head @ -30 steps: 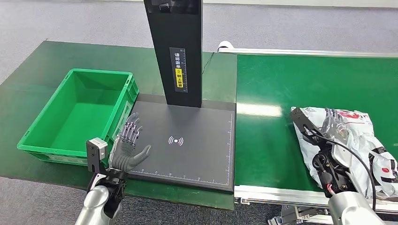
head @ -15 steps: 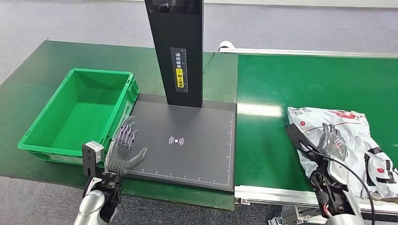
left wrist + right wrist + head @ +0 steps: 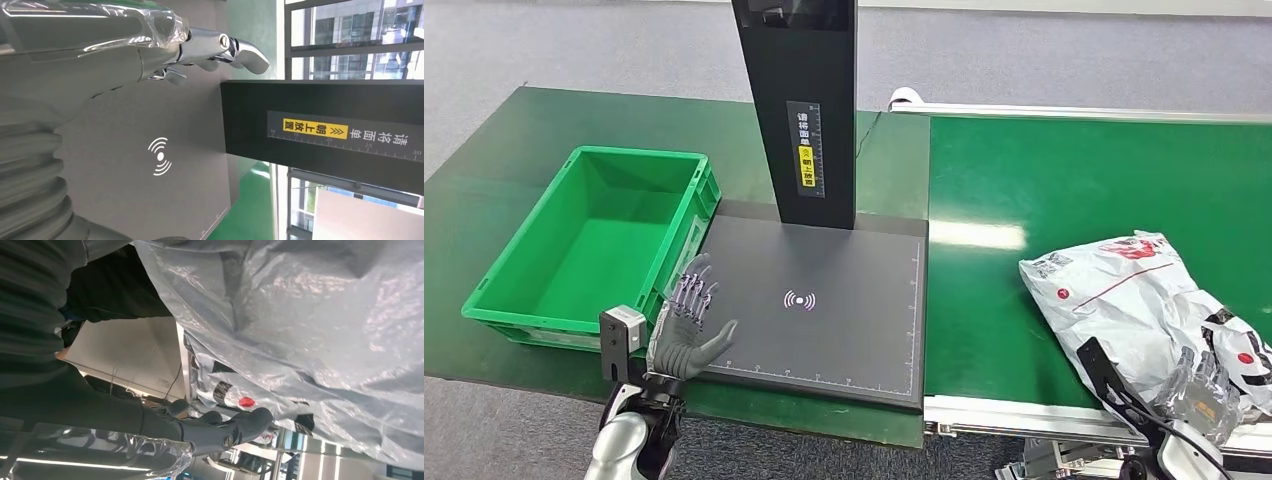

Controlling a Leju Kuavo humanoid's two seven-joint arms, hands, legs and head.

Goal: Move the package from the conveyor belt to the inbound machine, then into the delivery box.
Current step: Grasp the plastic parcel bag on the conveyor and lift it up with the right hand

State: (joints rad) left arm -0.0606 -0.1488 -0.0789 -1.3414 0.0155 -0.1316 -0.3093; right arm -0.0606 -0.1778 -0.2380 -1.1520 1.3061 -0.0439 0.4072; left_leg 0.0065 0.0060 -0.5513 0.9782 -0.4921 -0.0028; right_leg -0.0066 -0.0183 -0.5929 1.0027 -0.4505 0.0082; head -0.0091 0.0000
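Observation:
The package (image 3: 1114, 300), a crumpled white plastic mailer with red and black print, lies on the green conveyor belt (image 3: 1074, 170) at its near right. My right hand (image 3: 1199, 388) stands at the package's near edge by the belt's front rail, fingers up and apart, holding nothing. In the right wrist view its dark fingers (image 3: 225, 427) lie alongside the package (image 3: 310, 330). My left hand (image 3: 686, 322) hovers open at the near left corner of the inbound machine's black plate (image 3: 824, 310). The green delivery box (image 3: 639, 154) stands left of the plate, with nothing in it.
The machine's black column (image 3: 799, 110) rises from the back of the plate and carries a yellow label; the left wrist view shows it (image 3: 325, 130) beyond my fingers (image 3: 235, 47). Machine and box stand on a green table (image 3: 484, 170) beside the belt, with grey floor around.
My right hand has come back and down from on top of the package to its near edge. The package now lies flatter and uncovered. The left hand has barely moved.

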